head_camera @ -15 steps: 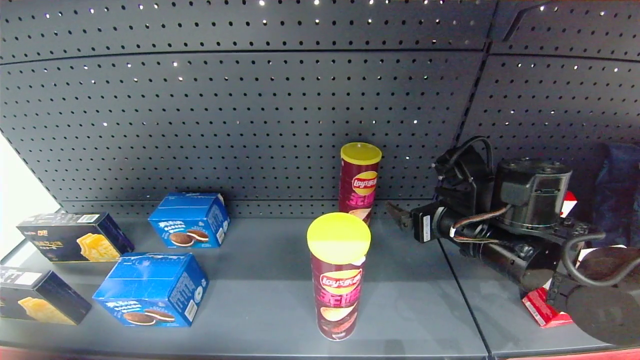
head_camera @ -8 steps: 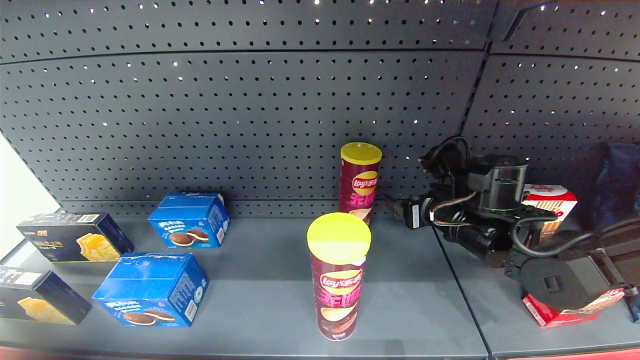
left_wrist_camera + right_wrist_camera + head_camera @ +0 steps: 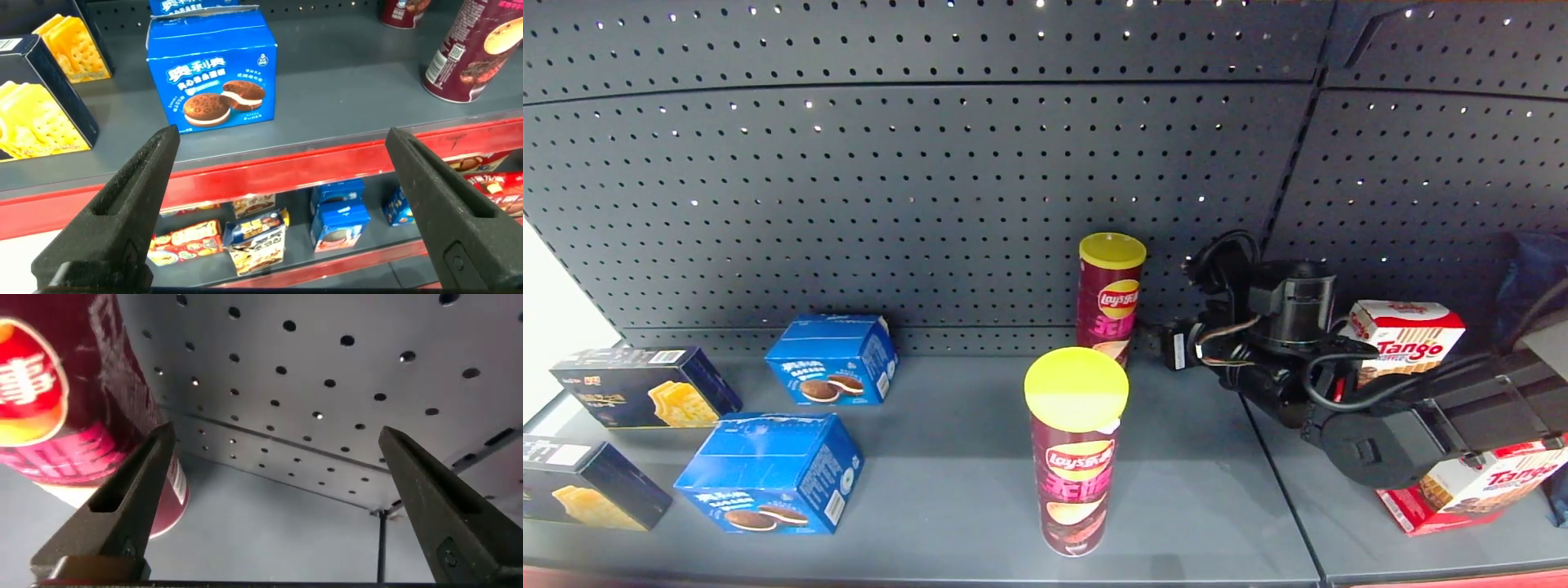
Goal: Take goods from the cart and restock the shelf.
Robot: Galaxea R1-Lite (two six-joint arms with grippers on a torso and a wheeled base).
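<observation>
While the right gripper hung spread wide and empty, the rear chip can stood just beside it on the shelf, against the pegboard. The left gripper, likewise wide and empty, faced a blue cookie box beyond it.
</observation>
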